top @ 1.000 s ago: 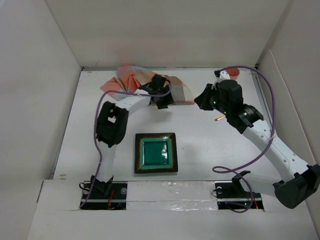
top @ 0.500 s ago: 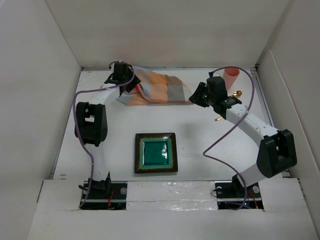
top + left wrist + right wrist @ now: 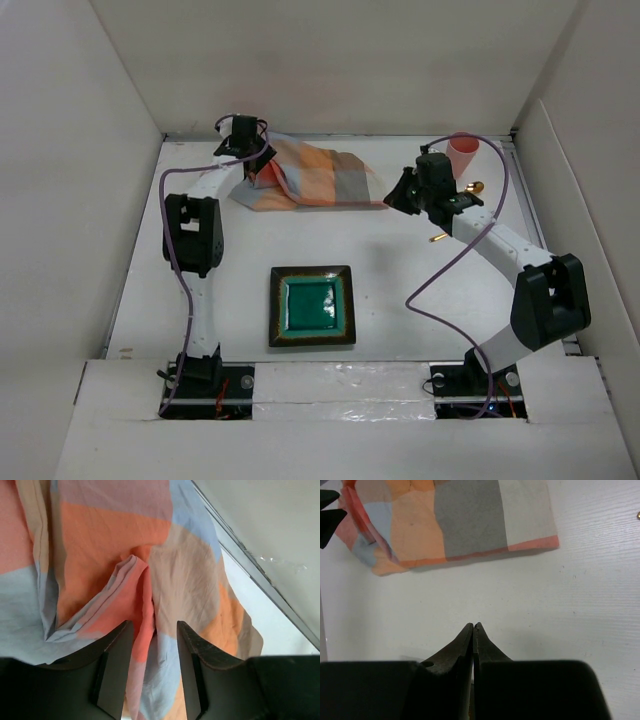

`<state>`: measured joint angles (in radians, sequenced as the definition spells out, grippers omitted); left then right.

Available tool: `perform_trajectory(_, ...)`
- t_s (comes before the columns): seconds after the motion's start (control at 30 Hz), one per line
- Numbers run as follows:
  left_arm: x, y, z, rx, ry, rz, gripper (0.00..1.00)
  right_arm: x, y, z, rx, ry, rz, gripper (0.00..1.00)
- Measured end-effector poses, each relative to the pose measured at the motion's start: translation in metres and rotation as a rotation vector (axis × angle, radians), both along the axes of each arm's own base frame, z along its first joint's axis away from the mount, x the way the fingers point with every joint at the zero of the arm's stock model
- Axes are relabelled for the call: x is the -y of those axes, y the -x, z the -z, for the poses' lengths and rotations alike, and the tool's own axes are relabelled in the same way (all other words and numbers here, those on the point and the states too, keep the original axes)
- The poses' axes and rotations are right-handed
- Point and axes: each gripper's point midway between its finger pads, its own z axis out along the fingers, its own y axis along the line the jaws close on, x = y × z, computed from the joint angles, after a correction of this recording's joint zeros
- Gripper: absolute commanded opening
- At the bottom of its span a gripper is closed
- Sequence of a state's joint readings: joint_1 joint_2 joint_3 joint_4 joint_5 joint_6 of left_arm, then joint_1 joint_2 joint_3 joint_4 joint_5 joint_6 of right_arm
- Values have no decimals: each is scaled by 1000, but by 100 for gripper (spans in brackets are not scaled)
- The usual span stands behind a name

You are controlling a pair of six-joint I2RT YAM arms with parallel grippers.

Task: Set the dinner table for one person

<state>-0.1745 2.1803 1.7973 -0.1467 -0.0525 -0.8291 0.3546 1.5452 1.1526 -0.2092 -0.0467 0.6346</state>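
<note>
cloth (image 3: pixel 320 180): soft woven, creased | plate (image 3: pixel 312 306): glossy glaze | dinner table (image 3: pixel 330 235): matte, smooth

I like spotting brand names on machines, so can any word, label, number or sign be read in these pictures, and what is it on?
None: no readable text shows in any view.
The checked cloth, the square green plate, the pink cup, the white table, the left arm and the right arm all carry no visible lettering.
</note>
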Motion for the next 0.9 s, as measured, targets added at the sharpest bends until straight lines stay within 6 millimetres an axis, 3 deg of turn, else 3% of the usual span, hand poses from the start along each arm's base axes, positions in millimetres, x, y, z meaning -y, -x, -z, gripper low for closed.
perform_trajectory(0.07,-2,-2,2,-4,-3,-6,21,-1,0,0,0,0,-6,9)
perform_trajectory(0.13,-4,-8,6,-12,-7,-21,17,0,1,0,1,5,-11,10)
perform_trajectory(0.37,-13,-13,20,-36,-33,-56,29,2,2,3,-3,25,-23,10)
perform_trajectory(0.6,-12,-34,5,10,-25,-62,28,3,3,4,-6,29,-28,13)
perform_trajectory(0.9,-14,-38,34,-50,-55,-60,26,4,5,7,-15,39,-32,13)
